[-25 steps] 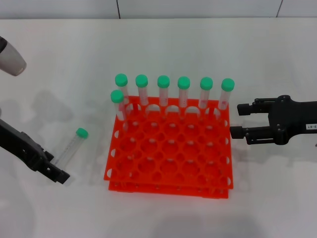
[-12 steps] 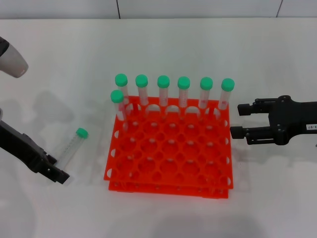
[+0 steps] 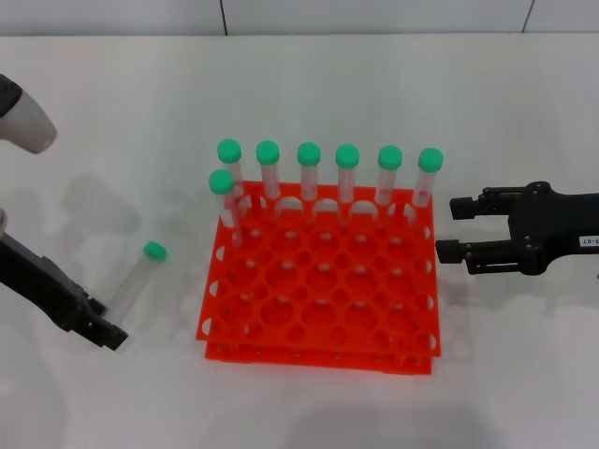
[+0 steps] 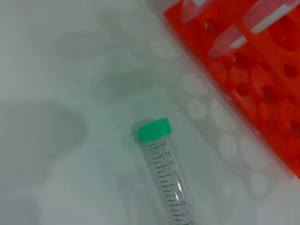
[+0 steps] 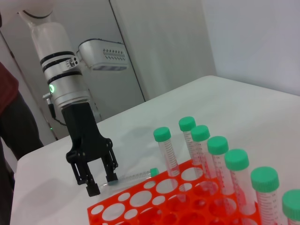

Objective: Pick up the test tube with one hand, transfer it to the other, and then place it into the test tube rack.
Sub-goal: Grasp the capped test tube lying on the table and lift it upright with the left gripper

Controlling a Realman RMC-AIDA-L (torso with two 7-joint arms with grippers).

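Seven green-capped tubes stand along the far rows of the test tube rack (image 3: 320, 281) in the head view, while the test tube (image 3: 135, 278) for this task lies flat on the table (image 3: 122, 122), left of the rack and apart from it. The left gripper (image 3: 105, 332) sits at the tube's bottom end; the pickup looks not yet made, so the first step is in hand. The right gripper (image 3: 447, 227) waits just right of the rack, jaws spread.

Left wrist view: the tube is clear with printed graduation marks (cap pointing away from the gripper), and no fingers show.

Right wrist view: the left gripper's jaws stand open around the tube's end. Next, I judge, it must close squarely on the slim body, then lift.
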